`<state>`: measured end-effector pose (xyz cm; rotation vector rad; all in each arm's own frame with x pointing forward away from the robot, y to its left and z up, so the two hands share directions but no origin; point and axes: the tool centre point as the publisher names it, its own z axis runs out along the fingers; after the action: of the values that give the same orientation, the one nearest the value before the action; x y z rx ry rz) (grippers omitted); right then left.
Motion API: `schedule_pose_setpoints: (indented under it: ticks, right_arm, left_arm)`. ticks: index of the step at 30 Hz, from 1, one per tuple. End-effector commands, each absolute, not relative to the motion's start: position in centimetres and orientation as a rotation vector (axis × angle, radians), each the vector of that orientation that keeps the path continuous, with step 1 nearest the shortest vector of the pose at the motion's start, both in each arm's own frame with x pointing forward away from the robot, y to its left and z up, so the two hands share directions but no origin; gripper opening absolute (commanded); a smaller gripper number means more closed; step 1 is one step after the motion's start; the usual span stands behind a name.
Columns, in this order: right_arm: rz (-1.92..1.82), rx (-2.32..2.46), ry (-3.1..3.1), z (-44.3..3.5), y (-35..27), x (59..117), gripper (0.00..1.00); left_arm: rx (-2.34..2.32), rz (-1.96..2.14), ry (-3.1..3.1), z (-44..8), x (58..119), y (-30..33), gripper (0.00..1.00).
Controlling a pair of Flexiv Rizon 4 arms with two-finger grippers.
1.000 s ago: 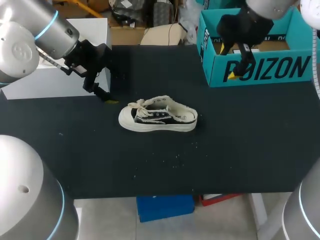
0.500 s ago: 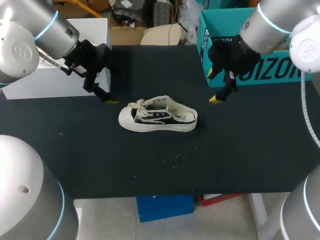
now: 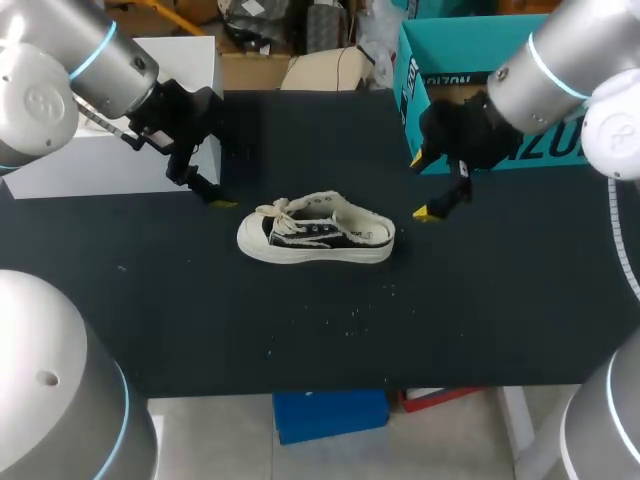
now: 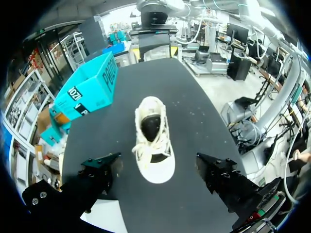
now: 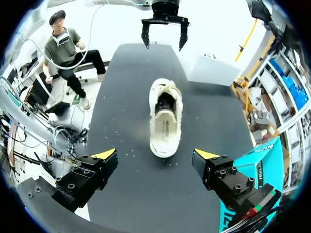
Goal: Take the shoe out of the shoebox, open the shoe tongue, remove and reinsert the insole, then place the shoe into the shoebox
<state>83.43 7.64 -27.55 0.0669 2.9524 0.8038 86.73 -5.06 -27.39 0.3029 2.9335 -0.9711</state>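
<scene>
A cream and black low sneaker (image 3: 315, 232) lies upright on the black table (image 3: 300, 320), toe to the left, laces loose. The teal shoebox (image 3: 420, 95) stands open at the back right. My right gripper (image 3: 422, 187) hangs open just right of the shoe's heel, fingers apart and holding nothing. In the right wrist view the sneaker (image 5: 165, 119) lies straight ahead of the right gripper (image 5: 155, 155). My left gripper (image 3: 205, 190) is open beyond the toe, its yellow tip well above the table. In the left wrist view the sneaker (image 4: 153, 141) sits ahead of the left gripper (image 4: 158, 159).
A white box (image 3: 180, 60) stands at the table's back left, behind my left arm. Small white specks are scattered on the table in front of the shoe. The shoebox (image 4: 87, 90) sits beside the far end of the table in the left wrist view.
My right gripper has come away from above the shoebox, down and left to beside the shoe's heel. The left arm and the shoe have not moved.
</scene>
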Motion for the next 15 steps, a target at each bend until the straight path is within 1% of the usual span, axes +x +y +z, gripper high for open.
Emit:
schedule_pose_setpoints:
  ticks: [1,7,15]
  right_arm:
    - [1.188,0.071,2.810,-31.6,8.3,84.5,1.00]
    - [1.354,0.013,2.709,-33.9,9.4,85.0,1.00]
    - [1.403,0.041,2.694,-36.0,10.4,85.6,1.00]
  left_arm:
    - [0.304,-0.972,2.929,-27.5,86.7,-5.0,1.00]
    - [0.304,-0.972,2.929,-27.5,86.7,-5.0,1.00]
    - [0.304,-0.972,2.929,-27.5,86.7,-5.0,1.00]
